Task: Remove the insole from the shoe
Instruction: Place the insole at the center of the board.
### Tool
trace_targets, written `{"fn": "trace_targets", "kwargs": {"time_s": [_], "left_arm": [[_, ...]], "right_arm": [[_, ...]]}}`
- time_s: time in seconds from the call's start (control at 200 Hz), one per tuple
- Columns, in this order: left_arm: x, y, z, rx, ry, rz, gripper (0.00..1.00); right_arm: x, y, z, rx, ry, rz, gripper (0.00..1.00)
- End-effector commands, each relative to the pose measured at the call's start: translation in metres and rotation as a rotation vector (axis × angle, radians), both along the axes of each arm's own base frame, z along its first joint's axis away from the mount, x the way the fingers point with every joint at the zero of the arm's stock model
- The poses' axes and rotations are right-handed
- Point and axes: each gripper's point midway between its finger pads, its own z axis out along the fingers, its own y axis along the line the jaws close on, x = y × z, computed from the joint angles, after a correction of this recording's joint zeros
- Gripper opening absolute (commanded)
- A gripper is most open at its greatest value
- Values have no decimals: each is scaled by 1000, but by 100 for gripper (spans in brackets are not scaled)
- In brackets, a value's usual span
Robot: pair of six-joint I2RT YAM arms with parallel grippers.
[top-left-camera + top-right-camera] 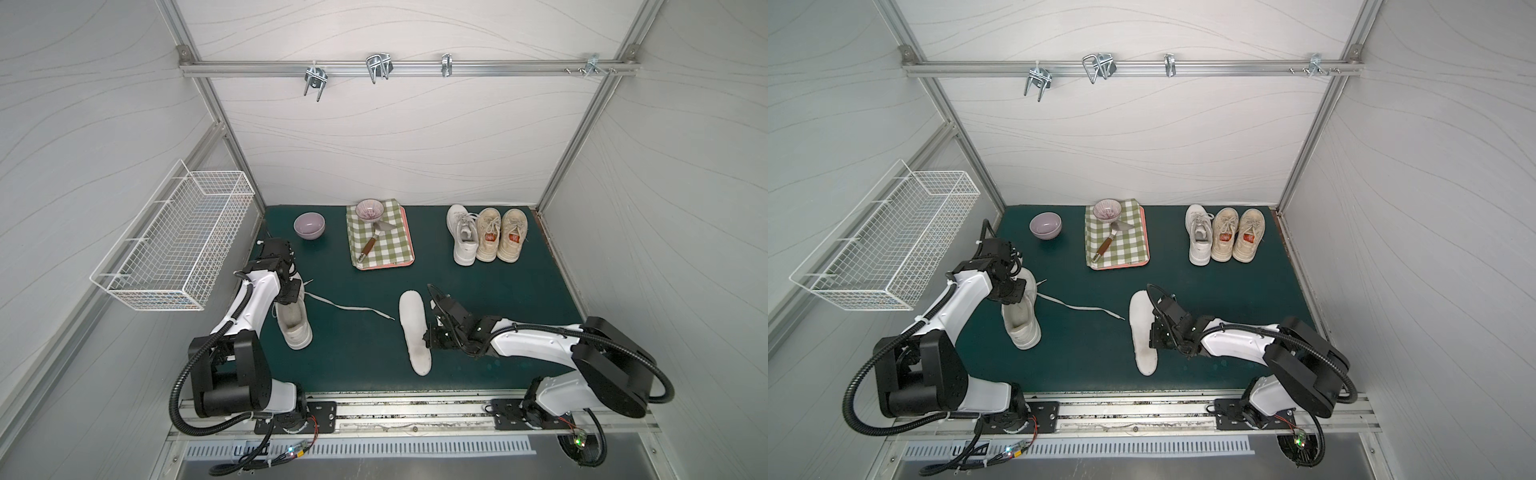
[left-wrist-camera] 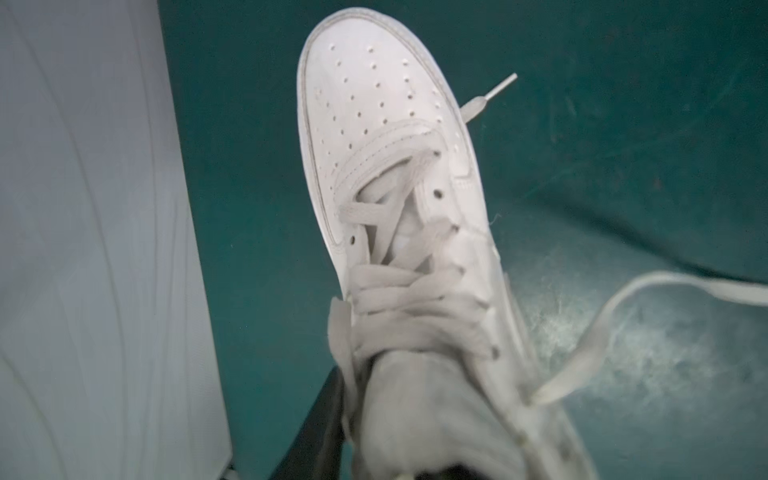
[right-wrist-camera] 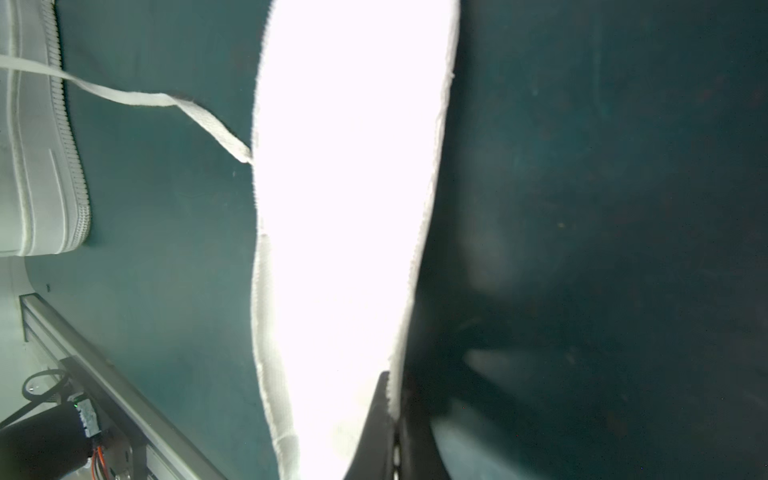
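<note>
right wrist view: pinching the long edge of the white insole (image 3: 345, 208) tight in the right pincer (image 3: 392, 399), well clear of the shoe (image 3: 37, 158), over the green bench (image 3: 166, 249). in a top view, with the left pincer (image 1: 291, 294) at the shoe's collar; spread or gripping, cannot tell.

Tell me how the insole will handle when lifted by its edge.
The insole looks thin and long, so it will probably droop at both ends, since the right gripper pinches only one side edge. It seems light for its size. Its edge looks woven, so it probably will not slip.
</note>
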Motion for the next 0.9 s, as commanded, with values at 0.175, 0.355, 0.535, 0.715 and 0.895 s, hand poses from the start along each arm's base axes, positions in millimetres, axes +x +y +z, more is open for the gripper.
{"fn": "trace_targets", "kwargs": {"time_s": [0.175,0.355,0.535,0.715,0.895], "left_arm": [[18,9,33,37,-134,30,51],[18,6,48,14,-195,47,99],[13,4,74,7,-290,65,99],[4,-18,126,-15,-504,36,99],[-5,-58,177,-241,-753,52,99]], "right_arm": [[4,27,14,50,-30,4,0],[2,35,35,75,-97,44,29],[7,-1,49,16,-159,-55,63],[17,-36,84,19,-246,-90,80],[40,-64,115,-29,-313,-98,80]]}}
